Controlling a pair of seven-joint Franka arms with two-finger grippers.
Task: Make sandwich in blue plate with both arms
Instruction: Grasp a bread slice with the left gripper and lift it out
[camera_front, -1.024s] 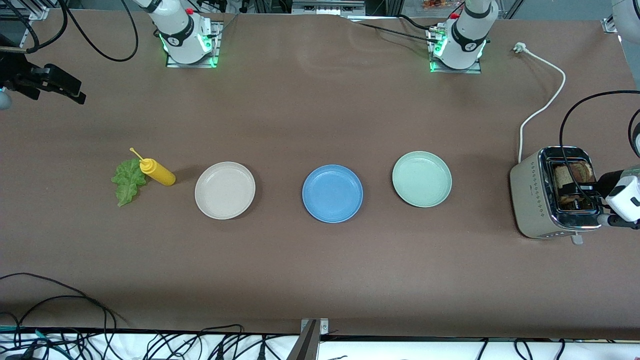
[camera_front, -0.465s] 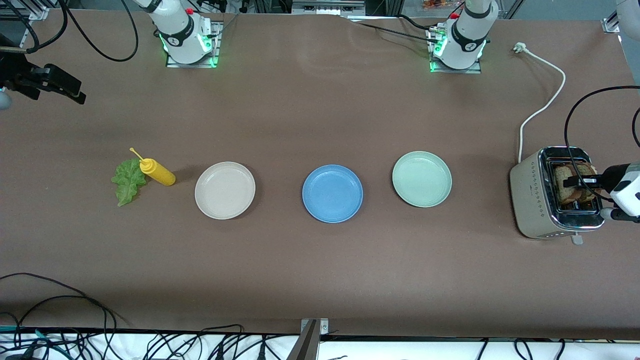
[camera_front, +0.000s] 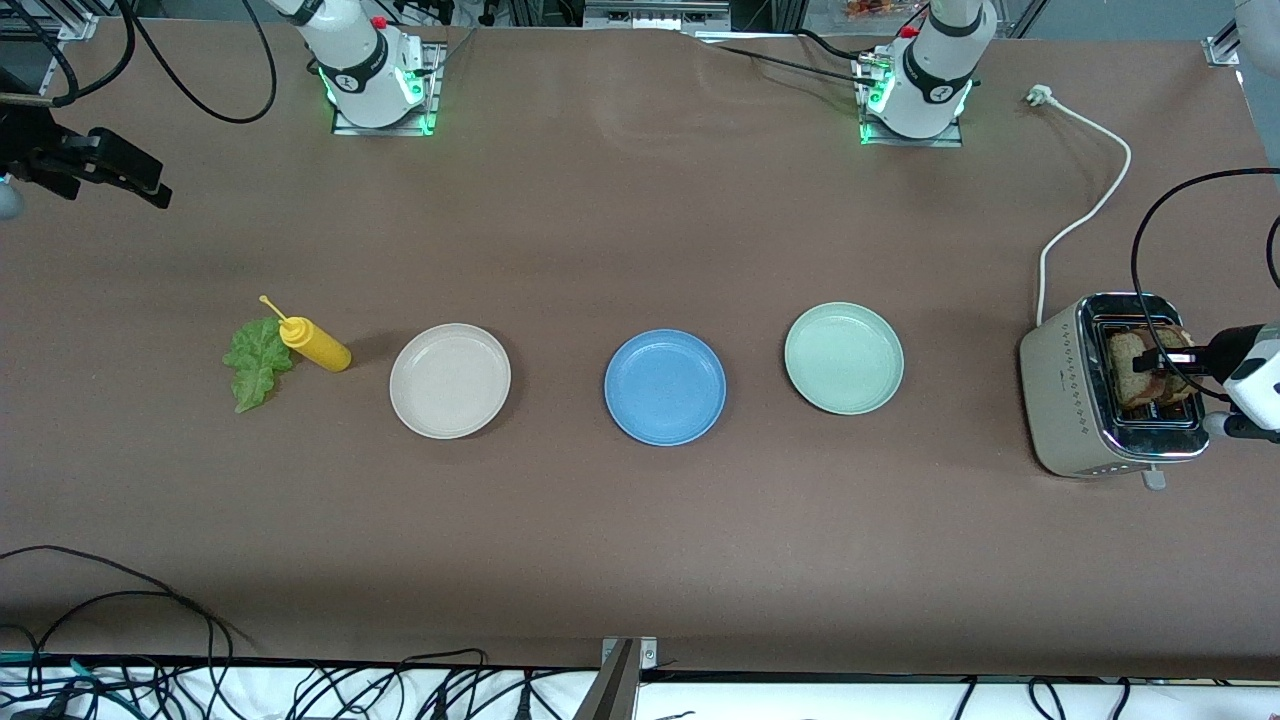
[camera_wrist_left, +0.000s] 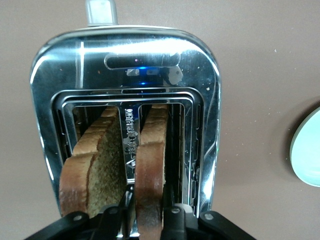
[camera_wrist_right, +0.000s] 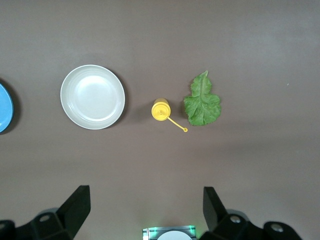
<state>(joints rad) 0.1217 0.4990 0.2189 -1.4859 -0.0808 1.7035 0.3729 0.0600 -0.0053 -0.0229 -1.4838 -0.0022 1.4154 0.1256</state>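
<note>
A cream plate (camera_wrist_right: 92, 97), yellow bottle (camera_wrist_right: 161, 110) and lettuce leaf (camera_wrist_right: 202, 104) lie in a row between spread fingers (camera_wrist_right: 76, 203)

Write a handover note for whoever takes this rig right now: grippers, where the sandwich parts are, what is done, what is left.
Left gripper: over the toaster, fingers either side of one bread slice; grip not confirmed.
Right gripper: open, empty, waiting high over the right arm's end of the table.
Second bread slice sits in the other slot.
Lettuce leaf lies on the table beside the yellow bottle.
Blue plate, between the cream plate and green plate, holds nothing.
Done: nothing placed yet.
Left: both slices and lettuce onto the blue plate.
</note>
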